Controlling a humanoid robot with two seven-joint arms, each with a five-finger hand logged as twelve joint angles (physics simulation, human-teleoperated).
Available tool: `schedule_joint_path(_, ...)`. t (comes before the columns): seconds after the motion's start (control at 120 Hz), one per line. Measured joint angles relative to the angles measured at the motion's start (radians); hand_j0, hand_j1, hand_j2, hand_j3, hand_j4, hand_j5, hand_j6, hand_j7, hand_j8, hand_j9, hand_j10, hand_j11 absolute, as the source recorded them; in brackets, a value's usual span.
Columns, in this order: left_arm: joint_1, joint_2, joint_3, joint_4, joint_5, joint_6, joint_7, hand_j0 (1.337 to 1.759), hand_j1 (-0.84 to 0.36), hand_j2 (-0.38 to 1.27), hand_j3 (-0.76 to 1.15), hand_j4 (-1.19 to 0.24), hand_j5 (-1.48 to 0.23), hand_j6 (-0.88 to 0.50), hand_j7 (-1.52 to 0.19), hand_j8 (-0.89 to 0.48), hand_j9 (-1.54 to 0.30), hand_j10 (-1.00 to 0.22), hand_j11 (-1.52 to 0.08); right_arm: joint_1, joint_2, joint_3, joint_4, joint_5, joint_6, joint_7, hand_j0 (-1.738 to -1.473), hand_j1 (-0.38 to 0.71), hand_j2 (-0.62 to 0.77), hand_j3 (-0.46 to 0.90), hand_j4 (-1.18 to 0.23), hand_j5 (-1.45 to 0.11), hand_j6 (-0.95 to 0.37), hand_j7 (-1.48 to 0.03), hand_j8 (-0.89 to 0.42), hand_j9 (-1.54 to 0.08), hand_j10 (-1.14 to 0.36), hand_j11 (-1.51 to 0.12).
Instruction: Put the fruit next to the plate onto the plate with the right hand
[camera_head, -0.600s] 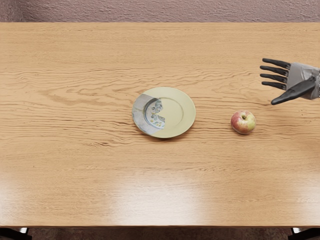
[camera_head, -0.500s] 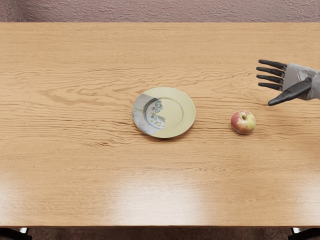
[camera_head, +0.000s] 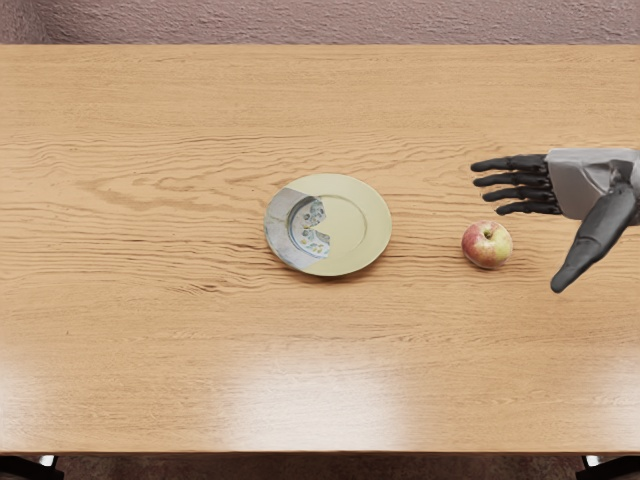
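A red and yellow apple (camera_head: 487, 244) is sitting on the wooden table (camera_head: 150, 330), to the right of the plate (camera_head: 375, 215). The dip where its stem grows is facing up. The apple is not touching the plate, and a strip of bare wood is showing between them. It is near the plate, but it is not on it.

The plate is round and pale gold, and it is lying flat near the middle of the table. Its left part is shining like a mirror, with grey and white shapes showing in it.

The right hand (camera_head: 575, 185) is coming in from the right edge of the picture. It is hanging over the table, up and to the right of the apple. Its four dark fingers (camera_head: 510, 182) are stretching out to the left, spread a little apart from each other. Their tips are reaching over the wood just behind the apple. The thumb (camera_head: 590, 245) is pointing down and away from the fingers, off to the right of the apple. The hand is wide open and it is holding nothing. In the picture the apple is sitting in the gap between the fingers and the thumb, and no part of the hand is touching it.

A bright patch of light is glowing on the front part of the table. A rough pinkish strip (camera_head: 300, 20) is showing behind the far edge of the table
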Motion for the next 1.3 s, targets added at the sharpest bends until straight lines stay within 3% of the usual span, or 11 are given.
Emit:
schedule_joint_path(0.067,0.001,0.000,0.000,0.000,0.000,0.000,0.000,1.658,0.35,0.00,0.00,0.00,0.00,0.00,0.00,0.00,0.00,0.00,0.00,0.045,-0.010,-0.002,0.023,-0.010,-0.047,-0.097,-1.658,-0.26,-0.01,0.00,-0.08,-0.10,-0.08,-0.10,-0.08,-0.10,-0.08,-0.10)
schedule_joint_path(0.117,0.000,0.000,0.000,0.000,0.000,0.000,0.000,1.658,0.35,0.00,0.00,0.00,0.00,0.00,0.00,0.00,0.00,0.00,0.00,0.087,-0.012,-0.004,0.033,-0.014,-0.068,-0.148,-1.658,-0.24,-0.02,0.00,-0.10,-0.12,-0.10,-0.12,-0.10,-0.12,-0.10,-0.12)
schedule_joint_path(0.192,0.000,0.000,0.000,0.000,0.000,0.000,0.000,1.658,0.35,0.00,0.00,0.00,0.00,0.00,0.00,0.00,0.00,0.00,0.00,0.134,0.001,-0.005,0.041,-0.040,-0.086,-0.190,-1.658,-0.20,-0.02,0.00,-0.13,-0.17,-0.13,-0.17,-0.13,-0.17,-0.13,-0.17)
schedule_joint_path(0.275,0.000,0.000,0.000,0.000,0.000,0.000,0.000,1.658,0.35,0.00,0.00,0.00,0.00,0.00,0.00,0.00,0.00,0.00,0.00,0.179,0.091,-0.006,0.027,-0.135,-0.095,-0.213,-1.658,-0.16,-0.03,0.00,-0.16,-0.21,-0.16,-0.21,-0.16,-0.21,-0.16,-0.21)
schedule_joint_path(0.417,0.000,0.000,0.000,0.000,0.000,0.001,0.000,1.658,0.35,0.00,0.00,0.00,0.00,0.00,0.00,0.00,0.00,0.00,0.00,0.225,0.179,-0.058,0.006,-0.231,-0.137,-0.226,-1.658,-0.14,-0.03,0.00,-0.18,-0.23,-0.18,-0.23,-0.18,-0.23,-0.18,-0.23)
schedule_joint_path(0.683,0.000,0.000,0.000,0.000,0.000,0.000,0.000,1.658,0.35,0.00,0.00,0.00,0.00,0.00,0.00,0.00,0.00,0.00,0.00,0.270,0.271,-0.276,0.000,-0.427,-0.473,-0.230,-1.658,-0.10,-0.04,0.00,-0.21,-0.27,-0.21,-0.27,-0.21,-0.27,-0.21,-0.27)
schedule_joint_path(0.925,0.000,0.000,0.000,0.000,0.000,0.000,0.000,1.658,0.35,0.00,0.00,0.00,0.00,0.00,0.00,0.00,0.00,0.00,0.00,0.344,0.376,-0.528,-0.005,-0.456,-0.758,-0.231,-1.658,-0.05,-0.05,0.00,-0.25,-0.32,-0.25,-0.32,-0.25,-0.32,-0.25,-0.32)
schedule_joint_path(1.067,0.000,0.000,0.000,0.000,0.000,0.000,0.000,1.658,0.35,0.00,0.00,0.00,0.00,0.00,0.00,0.00,0.00,0.00,0.00,0.393,0.427,-0.628,-0.036,-0.458,-0.828,-0.231,-1.658,-0.01,-0.05,0.00,-0.29,-0.37,-0.29,-0.37,-0.29,-0.37,-0.29,-0.37)
schedule_joint_path(1.3,0.000,0.000,0.000,0.000,0.000,0.000,0.000,1.658,0.35,0.00,0.00,0.00,0.00,0.00,0.00,0.00,0.00,0.00,0.00,0.408,0.511,-0.726,-0.080,-0.458,-0.897,-0.231,-1.658,0.06,-0.07,0.00,-0.35,-0.45,-0.35,-0.45,-0.35,-0.45,-0.36,-0.45)
